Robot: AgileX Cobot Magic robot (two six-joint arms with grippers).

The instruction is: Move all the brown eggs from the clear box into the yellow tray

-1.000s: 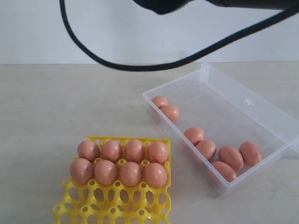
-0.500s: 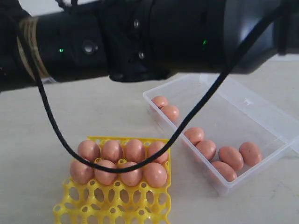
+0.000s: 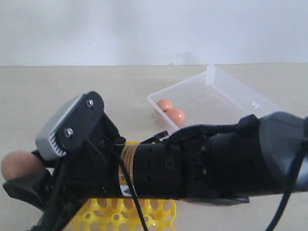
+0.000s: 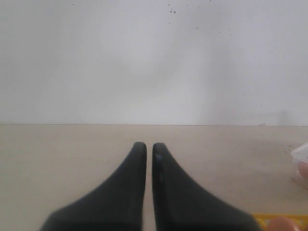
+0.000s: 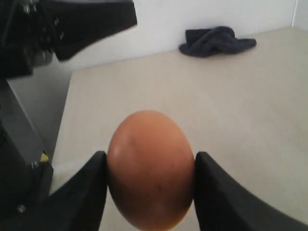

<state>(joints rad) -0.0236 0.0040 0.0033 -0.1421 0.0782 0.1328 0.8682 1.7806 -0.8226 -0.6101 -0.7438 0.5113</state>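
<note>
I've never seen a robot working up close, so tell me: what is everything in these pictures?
table: one, beige, under everything.
clear box: one, transparent, on the table's right.
boxed eggs: two visible, orange-brown, in the clear box; the right arm may hide more.
yellow tray: one, yellow, front, mostly hidden by the right arm.
held egg: one, orange-brown, clamped between the right fingers.
cloth: one, dark, lying on the table.
right fingers: two, black, gripping the held egg.
left fingers: two, black, closed together, empty.
</note>
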